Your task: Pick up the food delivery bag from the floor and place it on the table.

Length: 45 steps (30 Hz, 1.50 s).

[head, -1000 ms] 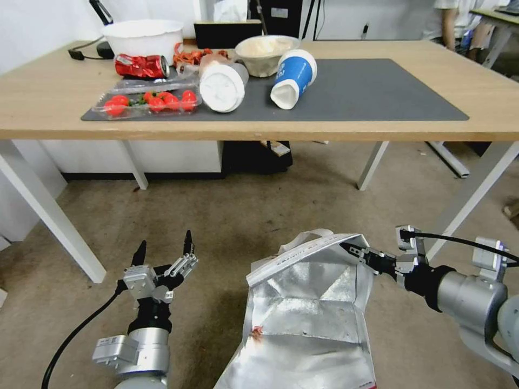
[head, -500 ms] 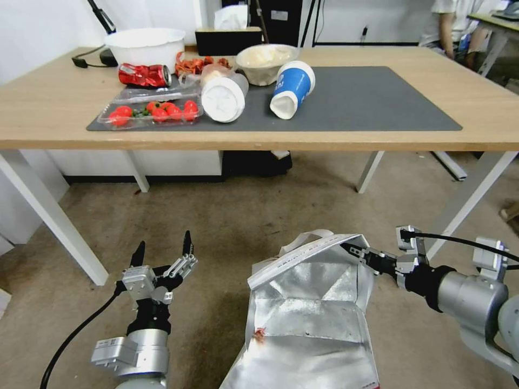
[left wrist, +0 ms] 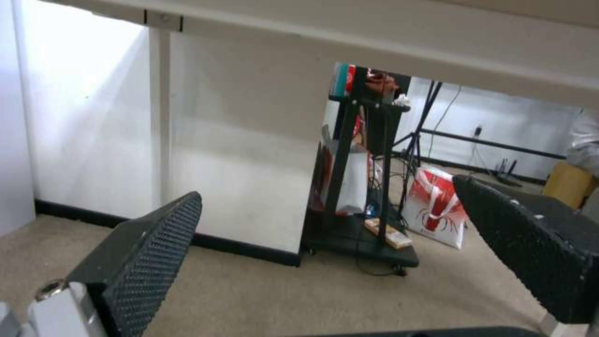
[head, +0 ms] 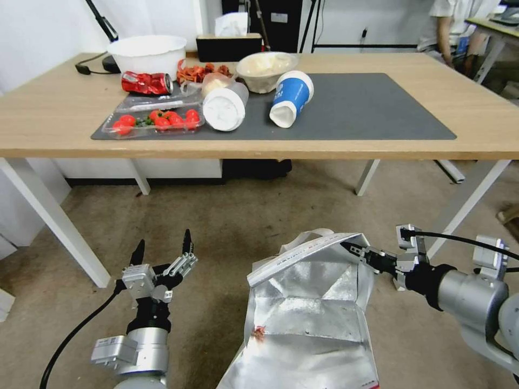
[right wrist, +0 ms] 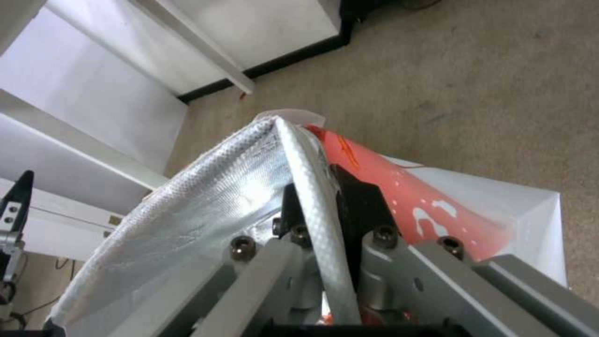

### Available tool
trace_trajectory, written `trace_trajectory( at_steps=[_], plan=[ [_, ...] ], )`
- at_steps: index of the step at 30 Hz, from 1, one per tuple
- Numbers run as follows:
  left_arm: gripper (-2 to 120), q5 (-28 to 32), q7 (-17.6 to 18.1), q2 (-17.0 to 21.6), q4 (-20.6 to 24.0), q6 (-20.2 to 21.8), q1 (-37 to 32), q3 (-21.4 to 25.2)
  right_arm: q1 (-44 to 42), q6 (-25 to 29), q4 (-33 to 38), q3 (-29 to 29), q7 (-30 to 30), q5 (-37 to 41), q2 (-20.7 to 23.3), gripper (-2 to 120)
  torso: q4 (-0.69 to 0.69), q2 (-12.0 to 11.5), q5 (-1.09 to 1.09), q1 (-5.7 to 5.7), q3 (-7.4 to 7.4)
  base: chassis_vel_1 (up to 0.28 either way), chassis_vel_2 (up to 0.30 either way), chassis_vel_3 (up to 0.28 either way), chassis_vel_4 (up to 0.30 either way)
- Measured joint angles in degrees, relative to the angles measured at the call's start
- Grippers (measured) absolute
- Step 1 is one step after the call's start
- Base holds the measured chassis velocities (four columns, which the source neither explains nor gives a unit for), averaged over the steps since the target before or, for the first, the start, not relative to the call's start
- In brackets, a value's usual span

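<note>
The food delivery bag stands open in front of me, its silver foil lining showing, white strap handle at the far rim, and its lower part cut off by the head view's edge. My right gripper is shut on the bag's right rim. In the right wrist view the right gripper pinches the white rim between foil and the red outer side. My left gripper hangs open over the floor, left of the bag and apart from it. The table with its dark grey mat lies ahead.
On the mat's left half lie a blue cup, a white lidded cup and a tomato tray, with a red can and two bowls behind them. White table legs slant down at both sides. A black cart stands beyond the table.
The camera has moved: the table now sits lower and fuller in the head view. Both grippers and the bag keep their places in the picture, and the right grip is unchanged.
</note>
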<state>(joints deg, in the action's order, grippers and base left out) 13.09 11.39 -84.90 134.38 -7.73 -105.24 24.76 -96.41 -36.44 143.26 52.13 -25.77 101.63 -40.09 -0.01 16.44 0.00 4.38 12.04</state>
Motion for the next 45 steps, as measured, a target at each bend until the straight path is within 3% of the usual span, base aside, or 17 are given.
trace_trajectory(
  at_steps=[45],
  plan=[
    [100, -0.4, -0.3, 0.0, 0.8, 0.3, -0.4, 0.3, -0.1, -0.4, 0.0, 0.0, -0.8, 0.1, 0.2, 0, 0.00, 10.4, 0.00, 3.42, 6.97, 0.000, 0.000, 0.000, 0.000]
  ],
)
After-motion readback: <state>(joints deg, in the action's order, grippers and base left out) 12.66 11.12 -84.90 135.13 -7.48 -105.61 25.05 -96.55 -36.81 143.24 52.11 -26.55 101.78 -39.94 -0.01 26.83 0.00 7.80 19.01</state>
